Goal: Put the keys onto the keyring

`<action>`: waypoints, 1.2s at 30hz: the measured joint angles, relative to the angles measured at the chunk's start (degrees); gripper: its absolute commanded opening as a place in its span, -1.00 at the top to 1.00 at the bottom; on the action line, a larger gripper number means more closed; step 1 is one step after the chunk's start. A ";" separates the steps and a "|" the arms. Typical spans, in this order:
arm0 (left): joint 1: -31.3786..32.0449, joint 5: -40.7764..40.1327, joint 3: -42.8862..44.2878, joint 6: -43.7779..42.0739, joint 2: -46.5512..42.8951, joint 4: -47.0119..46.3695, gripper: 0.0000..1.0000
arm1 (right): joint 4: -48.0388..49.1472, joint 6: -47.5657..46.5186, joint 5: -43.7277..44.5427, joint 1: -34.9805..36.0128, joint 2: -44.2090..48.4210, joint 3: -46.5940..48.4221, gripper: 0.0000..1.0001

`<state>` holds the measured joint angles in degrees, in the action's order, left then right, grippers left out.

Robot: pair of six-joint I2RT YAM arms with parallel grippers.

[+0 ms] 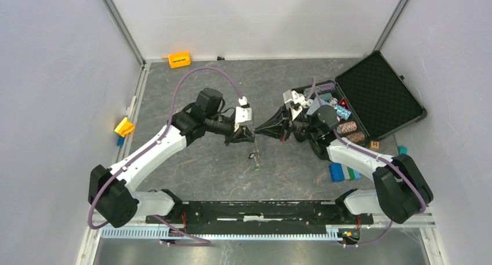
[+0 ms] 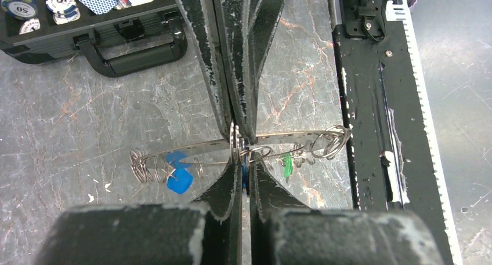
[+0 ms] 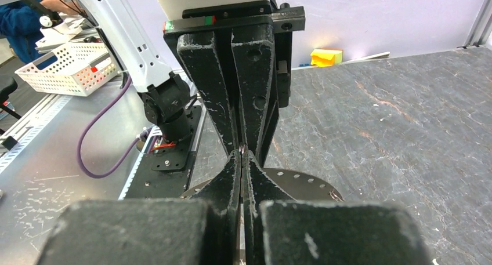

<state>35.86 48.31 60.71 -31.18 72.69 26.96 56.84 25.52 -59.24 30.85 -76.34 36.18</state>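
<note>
Left gripper [image 1: 248,133]: reaches in from the left over the middle of the desk [image 1: 203,178]; jaws pressed together, and in the left wrist view they appear clamped on a blue key at the edge of the keyring, seen as a thin blue sliver between the pads
Right gripper [image 1: 262,131]: points leftward, tip to tip with the left gripper; jaws together, closed on the keyring from the opposite side
Keyring [image 2: 197,149]: held off the desk between the two sets of fingertips; seen nearly edge-on in the left wrist view as a thin silvery band running across the frame; in the right wrist view a perforated flat arc of it shows just behind the right fingers [image 3: 229,178]
Keys [image 2: 285,163]: hanging from the keyring on small wire loops; one with a green tag just right of the fingertips; one with a blue tag [image 2: 177,175] toward the left end of the band; in the top view they dangle as a small cluster below the meeting point of the grippers
Case [image 1: 380,97]: black, lid open, at the far right of the desk; its tray holds round striped chips [image 2: 20,4]
Blocks: an orange one [image 1: 179,60] at the far edge; a yellow one [image 1: 124,126] at the left edge; blue and green ones [image 1: 342,172] near the right arm
</note>
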 measured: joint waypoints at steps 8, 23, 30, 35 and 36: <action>0.87 0.31 0.00 0.02 1.53 -0.90 0.96 | 2.64 2.73 0.00 -0.17 0.00 -1.03 1.00; 1.51 -3.61 0.31 -0.11 0.55 1.49 -0.05 | 2.47 0.98 0.00 -0.17 0.00 -1.20 1.00; 1.44 -6.88 1.46 -0.52 -3.52 3.52 -0.03 | 1.07 -0.81 0.00 -0.17 0.02 -1.18 1.00; 1.44 -6.69 2.60 -0.76 -4.37 3.78 0.09 | 0.61 -1.46 0.00 -0.17 0.02 -1.18 1.00; 1.44 -6.34 2.78 -0.76 -4.33 3.76 0.12 | 0.46 -1.53 0.00 -0.17 0.02 -1.18 1.00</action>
<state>37.30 41.98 63.48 -31.94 68.36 30.72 57.30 23.99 -59.24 30.68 -76.31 35.00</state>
